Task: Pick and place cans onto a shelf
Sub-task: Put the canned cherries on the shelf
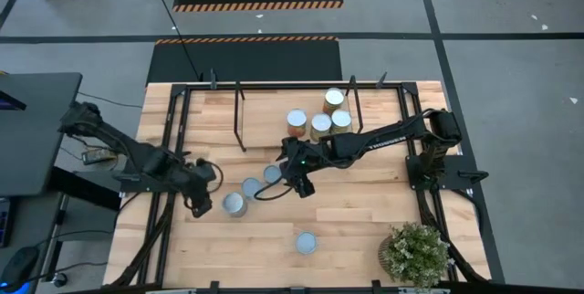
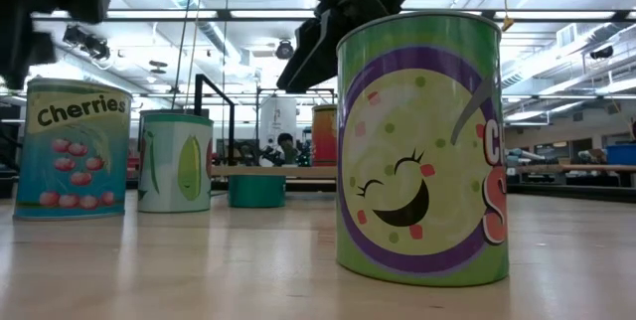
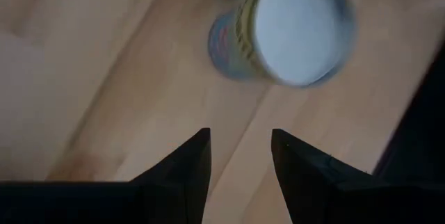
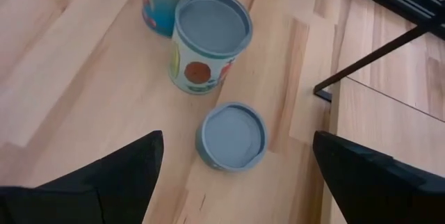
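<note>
Several cans stand upright on the wooden tabletop: a cherries can (image 1: 234, 204), a mixed vegetable can (image 1: 251, 186), a low bluish can (image 1: 272, 173) and a green can (image 1: 306, 242) near the front edge. Several more cans (image 1: 320, 126) stand on the shelf (image 1: 210, 111) at the far side. My left gripper (image 1: 198, 206) is open just left of the cherries can (image 3: 292, 29), which lies beyond its fingertips. My right gripper (image 1: 304, 187) hangs wide open above the table, right of the low can (image 4: 231, 136), touching nothing.
A potted plant (image 1: 415, 253) stands at the table's near right corner. The shelf's black upright posts (image 1: 240, 120) rise behind the loose cans. In the low view the green can (image 2: 422, 151) fills the foreground. Bare wood lies between the loose cans and the near edge.
</note>
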Controlling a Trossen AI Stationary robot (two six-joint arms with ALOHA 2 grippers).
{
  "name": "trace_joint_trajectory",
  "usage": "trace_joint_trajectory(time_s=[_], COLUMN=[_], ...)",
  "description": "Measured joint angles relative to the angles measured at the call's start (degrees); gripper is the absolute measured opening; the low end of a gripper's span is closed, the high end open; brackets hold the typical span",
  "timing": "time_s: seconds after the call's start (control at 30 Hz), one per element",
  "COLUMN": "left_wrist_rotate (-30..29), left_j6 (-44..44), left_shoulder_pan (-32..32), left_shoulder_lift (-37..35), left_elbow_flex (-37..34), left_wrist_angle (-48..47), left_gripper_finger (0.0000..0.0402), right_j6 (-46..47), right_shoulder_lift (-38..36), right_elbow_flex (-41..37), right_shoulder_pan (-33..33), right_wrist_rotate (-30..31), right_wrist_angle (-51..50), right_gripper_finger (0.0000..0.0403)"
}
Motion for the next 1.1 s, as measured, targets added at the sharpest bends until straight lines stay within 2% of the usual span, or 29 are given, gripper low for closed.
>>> trace_joint_trajectory(time_s=[0.1,0.2,0.53,0.67,0.9,1.1], left_wrist_rotate=[-0.05,-2.90,-9.89,-10.60,-11.27,-17.05], left_j6=[-1.87,-0.73,11.75,15.87,20.34,24.49], left_shoulder_pan=[-2.12,-3.04,-3.19,-2.05,0.03,0.07], left_shoulder_lift=[4.36,9.27,25.97,31.03,35.96,37.14], left_elbow_flex=[-1.02,-1.48,-1.51,-1.50,-1.48,-1.45], left_wrist_angle=[1.97,3.85,21.47,28.94,39.07,46.13], left_gripper_finger=[0.0157,0.0157,0.0157,0.0157,0.0151,0.0143], right_j6=[-0.01,-0.72,-2.48,-2.94,-2.40,1.27], right_shoulder_lift=[-0.02,0.00,-1.72,-2.25,-2.25,-1.92], right_elbow_flex=[0.00,0.00,0.02,0.02,0.02,-0.19], right_shoulder_pan=[0.00,0.00,1.00,2.49,3.92,5.25], right_wrist_rotate=[-0.02,-0.02,1.38,-0.01,0.06,-0.26], right_wrist_angle=[0.09,0.05,-4.33,-5.67,-7.98,-8.77], right_gripper_finger=[0.0377,0.0377,0.0377,0.0377,0.0379,0.0379])
